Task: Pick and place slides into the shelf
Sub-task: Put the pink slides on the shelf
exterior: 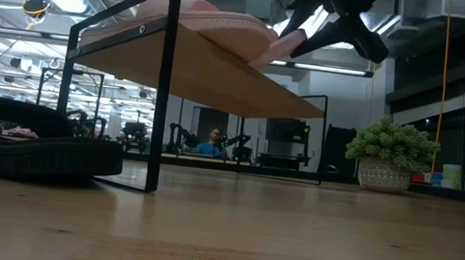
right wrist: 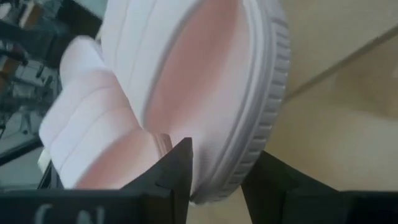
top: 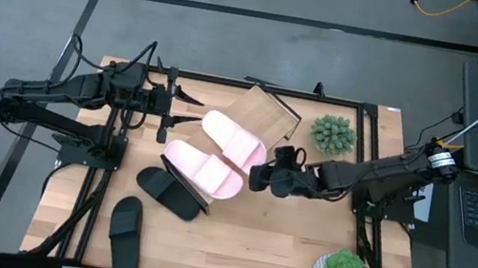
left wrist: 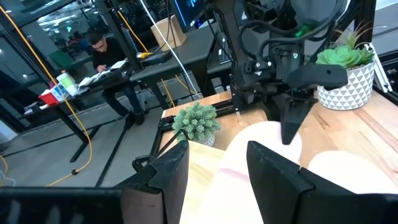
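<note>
From above, two pink slides are lying on the shelf, two black slides sitting on the table. The left hand is hovering apart. In the right wrist view, the right hand is gripping a pink slide's edge

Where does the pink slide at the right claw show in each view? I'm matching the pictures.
High view: pink slide at centre, on the shelf.
Low view: upper middle, atop the shelf board.
Left wrist view: lower centre.
Right wrist view: fills the centre.
Shared landmark: right claw at its rim.
</note>
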Robot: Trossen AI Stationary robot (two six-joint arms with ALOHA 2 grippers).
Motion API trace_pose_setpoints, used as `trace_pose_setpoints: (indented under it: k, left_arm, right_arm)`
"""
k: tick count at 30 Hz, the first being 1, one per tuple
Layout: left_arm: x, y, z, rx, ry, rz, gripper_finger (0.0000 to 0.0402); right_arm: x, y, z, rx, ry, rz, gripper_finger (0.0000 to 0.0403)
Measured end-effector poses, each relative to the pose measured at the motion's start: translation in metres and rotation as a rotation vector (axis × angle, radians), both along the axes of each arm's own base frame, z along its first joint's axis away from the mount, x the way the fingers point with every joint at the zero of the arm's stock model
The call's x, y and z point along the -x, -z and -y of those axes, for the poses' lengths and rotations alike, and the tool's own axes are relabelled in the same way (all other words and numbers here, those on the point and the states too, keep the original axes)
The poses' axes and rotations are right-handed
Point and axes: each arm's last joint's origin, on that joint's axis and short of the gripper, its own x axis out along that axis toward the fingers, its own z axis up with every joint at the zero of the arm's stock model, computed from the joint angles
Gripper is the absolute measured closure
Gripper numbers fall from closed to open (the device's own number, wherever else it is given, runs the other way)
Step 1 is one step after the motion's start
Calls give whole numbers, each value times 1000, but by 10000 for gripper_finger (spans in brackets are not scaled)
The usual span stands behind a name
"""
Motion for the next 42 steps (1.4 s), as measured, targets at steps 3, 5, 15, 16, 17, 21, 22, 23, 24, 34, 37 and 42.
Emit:
trace_pose_setpoints:
  k: [3,5,15,16,17,21,22,23,24,34,37,42]
  left_arm:
    - [0,0,0,0,0,0,248]
    - [0,0,0,0,0,0,248]
    - [0,0,0,0,0,0,248]
    - [0,0,0,1,0,0,248]
    - [0,0,0,0,0,0,248]
    - [0,0,0,0,0,0,248]
    - [0,0,0,0,0,0,248]
    - [0,0,0,0,0,0,248]
    - [0,0,0,0,0,0,248]
    - [0,0,0,0,0,-1,248]
    - [0,0,0,0,0,0,248]
    - [0,0,0,0,0,-1,248]
  right_arm:
    - [-2,1,3,-79,-52,-21,279]
    - [-2,2,6,-109,-66,-36,279]
    - [-1,5,24,-98,-55,-103,279]
    - [-1,5,25,-75,-74,-116,279]
    - [-1,5,26,-52,-94,-126,279]
    - [-3,4,30,-36,-107,-116,279]
    - [-3,4,31,-33,-107,-114,279]
    - [-4,4,32,-23,-114,-118,279]
    - [-4,4,33,-11,-123,-123,279]
    - [-4,4,36,-7,-119,-127,263]
    - [-4,4,37,-25,-97,-123,231]
    - [-3,5,40,-44,-74,-130,160]
